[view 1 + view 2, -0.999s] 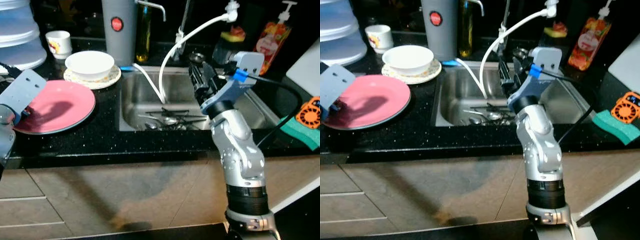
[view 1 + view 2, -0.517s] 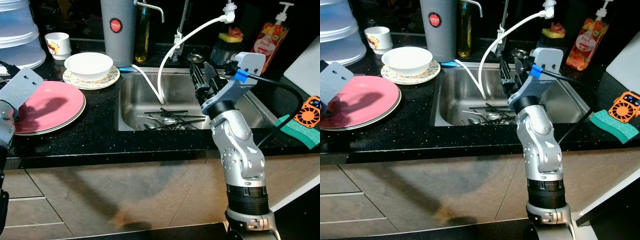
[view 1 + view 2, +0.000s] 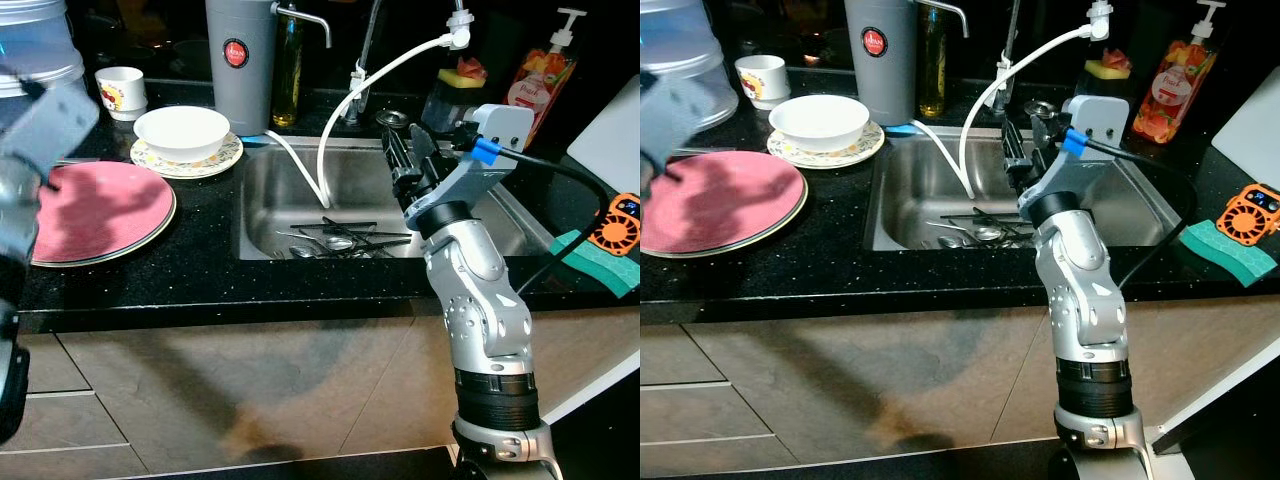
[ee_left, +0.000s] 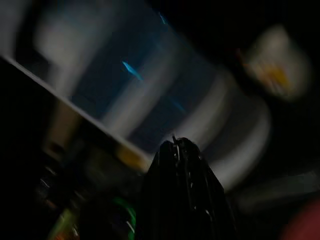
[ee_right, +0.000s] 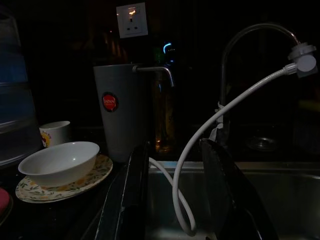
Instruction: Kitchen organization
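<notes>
A pink plate (image 3: 105, 210) lies on the black counter (image 3: 200, 280) at the left. My left arm (image 3: 40, 140) is raised above its far left edge, blurred by motion. In the left wrist view my left gripper (image 4: 176, 145) has its fingers pressed together, holding nothing, and points at stacked translucent containers (image 4: 165, 95). A white bowl (image 3: 182, 128) sits on a patterned plate (image 3: 215, 158) behind the pink plate. My right gripper (image 3: 402, 150) hangs open and empty over the steel sink (image 3: 280, 190), above loose cutlery (image 3: 335, 238). Its fingers (image 5: 135, 195) stand apart in the right wrist view.
A small mug (image 3: 120, 88) and a grey dispenser (image 3: 240, 55) stand at the back. A white hose (image 3: 360, 90) loops from the tap into the sink. To the right are a soap bottle (image 3: 540, 75), a green sponge (image 3: 600, 265) and an orange object (image 3: 620, 225).
My left arm has risen from over the pink plate toward the back left, now blurred. The right arm keeps its place over the sink.
</notes>
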Robot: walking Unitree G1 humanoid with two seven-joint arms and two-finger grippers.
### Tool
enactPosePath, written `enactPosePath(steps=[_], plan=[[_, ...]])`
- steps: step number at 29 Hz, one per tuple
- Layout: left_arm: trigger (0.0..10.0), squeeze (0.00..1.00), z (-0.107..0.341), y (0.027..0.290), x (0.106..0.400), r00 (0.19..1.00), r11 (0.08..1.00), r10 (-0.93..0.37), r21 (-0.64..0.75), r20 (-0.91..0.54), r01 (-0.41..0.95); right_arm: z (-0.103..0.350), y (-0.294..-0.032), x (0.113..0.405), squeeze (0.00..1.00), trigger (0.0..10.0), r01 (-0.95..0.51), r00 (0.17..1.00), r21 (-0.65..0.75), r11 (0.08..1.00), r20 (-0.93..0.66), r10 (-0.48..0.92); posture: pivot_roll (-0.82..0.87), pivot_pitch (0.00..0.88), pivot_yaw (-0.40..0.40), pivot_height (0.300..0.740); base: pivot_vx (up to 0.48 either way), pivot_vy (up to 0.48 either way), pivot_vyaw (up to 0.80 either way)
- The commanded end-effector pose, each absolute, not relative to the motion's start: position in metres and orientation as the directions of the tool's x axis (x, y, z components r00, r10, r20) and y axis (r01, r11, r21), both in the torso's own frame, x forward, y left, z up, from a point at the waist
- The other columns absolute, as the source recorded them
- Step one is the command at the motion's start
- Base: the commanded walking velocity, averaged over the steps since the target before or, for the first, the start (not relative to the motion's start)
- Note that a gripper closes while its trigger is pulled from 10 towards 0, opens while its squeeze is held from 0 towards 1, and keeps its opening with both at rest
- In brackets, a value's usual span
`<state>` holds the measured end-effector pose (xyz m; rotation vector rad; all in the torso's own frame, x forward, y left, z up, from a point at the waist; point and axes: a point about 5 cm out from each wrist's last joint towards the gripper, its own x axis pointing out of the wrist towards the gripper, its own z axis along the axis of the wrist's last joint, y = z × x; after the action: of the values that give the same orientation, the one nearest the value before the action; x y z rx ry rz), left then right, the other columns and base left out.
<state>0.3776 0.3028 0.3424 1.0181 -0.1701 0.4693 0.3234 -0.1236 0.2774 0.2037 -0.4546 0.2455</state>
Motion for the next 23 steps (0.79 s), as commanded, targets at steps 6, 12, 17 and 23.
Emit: enactPosePath(steps=[6, 12, 17, 23], plan=[[10.0, 0.00, 0.367, 0.161, 0.393, 0.836, 0.835, -0.295, 0.550, 0.462, -0.010, 0.282, -0.131, 0.322, 0.00, 10.0, -0.248, 0.865, 0.136, 0.959, 0.477, 0.156, 0.03, 0.000, -0.046, 0.740, 0.000, 0.000, 0.00], [10.0, 0.10, 0.347, 0.071, 0.376, 0.638, 0.779, -0.622, 0.443, 0.453, 0.445, 0.283, -0.136, 0.319, 0.00, 10.0, -0.220, 0.863, 0.136, 0.966, 0.488, 0.128, -0.02, 0.000, -0.015, 0.740, 0.000, 0.000, 0.00], [10.0, 1.00, 0.295, 0.052, 0.388, 0.690, 0.744, -0.661, 0.377, 0.294, 0.552, 0.281, -0.140, 0.315, 0.00, 10.0, -0.195, 0.868, 0.142, 0.970, 0.485, 0.104, -0.03, 0.000, 0.001, 0.740, 0.000, 0.000, 0.00], [10.0, 0.00, 0.271, 0.075, 0.397, 0.759, 0.800, -0.598, 0.134, 0.257, 0.585, 0.279, -0.140, 0.314, 0.00, 10.0, -0.192, 0.871, 0.147, 0.970, 0.480, 0.100, -0.03, 0.000, -0.002, 0.740, 0.000, 0.000, 0.00]])
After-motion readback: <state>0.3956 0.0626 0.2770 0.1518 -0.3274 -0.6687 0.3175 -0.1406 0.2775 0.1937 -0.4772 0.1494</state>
